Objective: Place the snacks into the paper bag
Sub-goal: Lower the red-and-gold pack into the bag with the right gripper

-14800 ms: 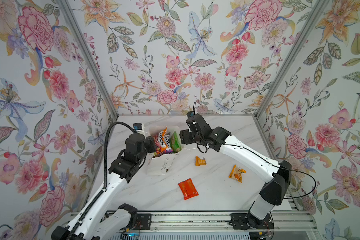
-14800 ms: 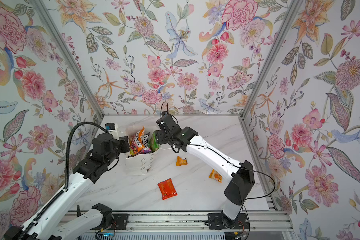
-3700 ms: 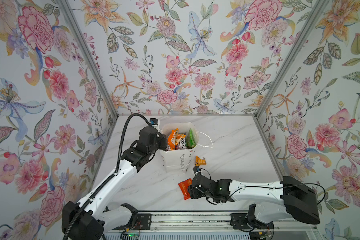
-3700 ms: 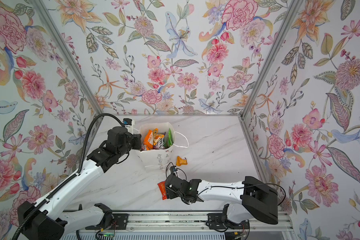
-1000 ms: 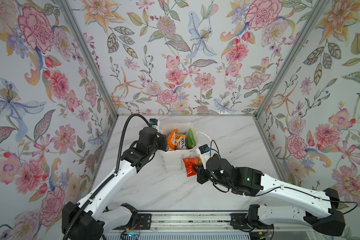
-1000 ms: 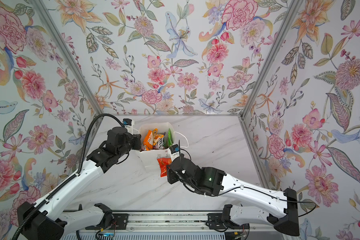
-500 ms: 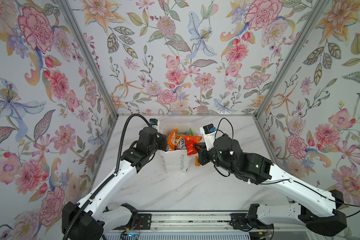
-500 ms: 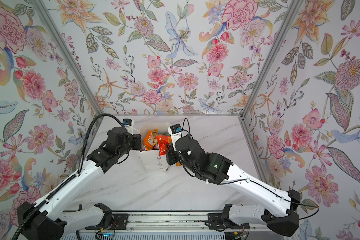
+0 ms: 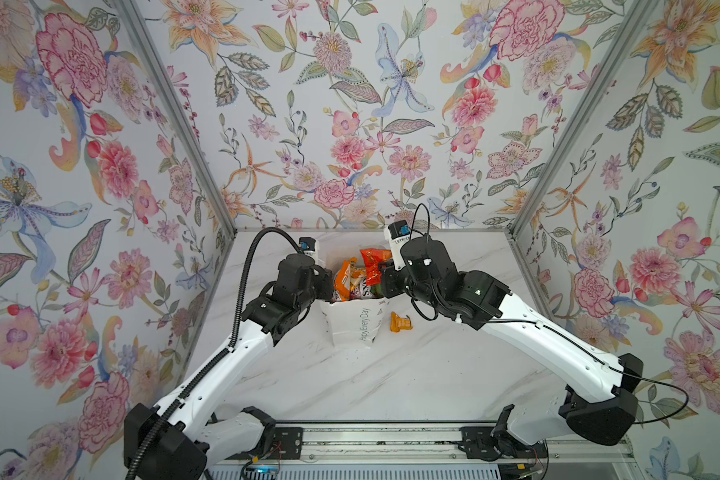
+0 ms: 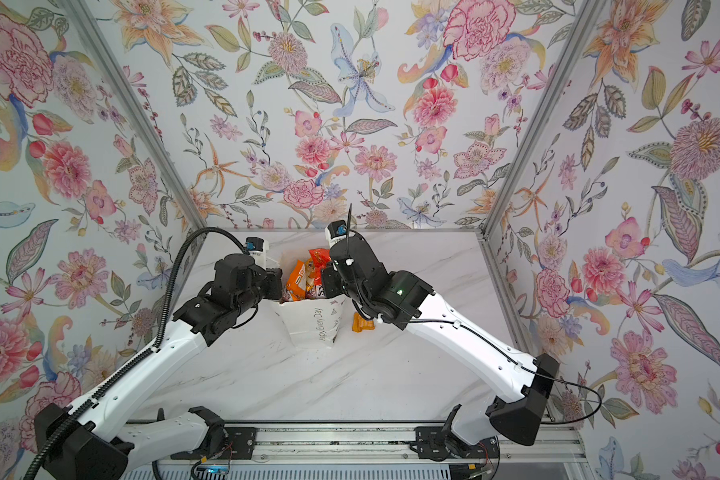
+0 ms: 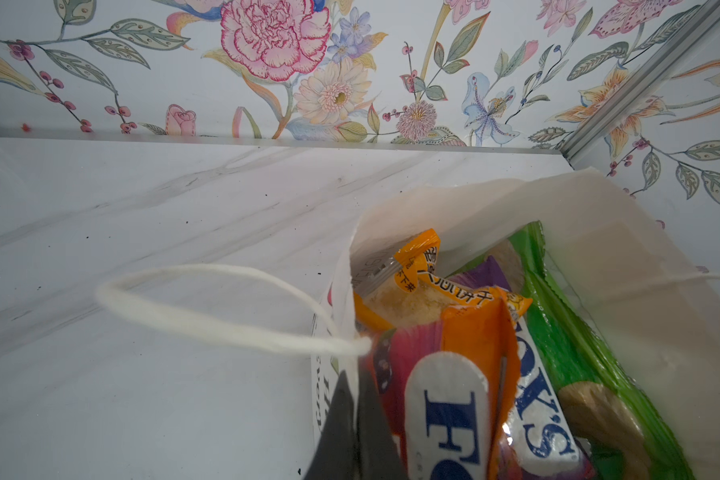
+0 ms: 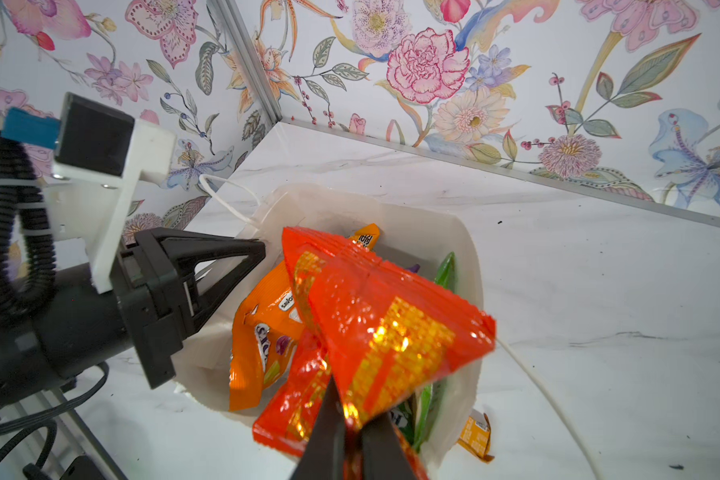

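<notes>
The right end effector is pinched tight on one corner of the red packet. The packet is shiny and crinkly. It hangs over the open top of the paper bag.

The left end effector is squeezed shut on the bag's thin rim, right where a soft white string handle is tied on.

Inside the bag stand an orange FOX'S bag, a green packet, a bit of a purple packet and a little orange packet. One orange sachet lies on the surface, just beside the bag.

A few seconds ago the red packet was down low in front of the bag. Now it is up over the bag's mouth. The left end effector has kept its hold and the bag has not moved.

The bag is tall, white and papery, with grey words down its side. The surface is white with grey streaks, like marble.
</notes>
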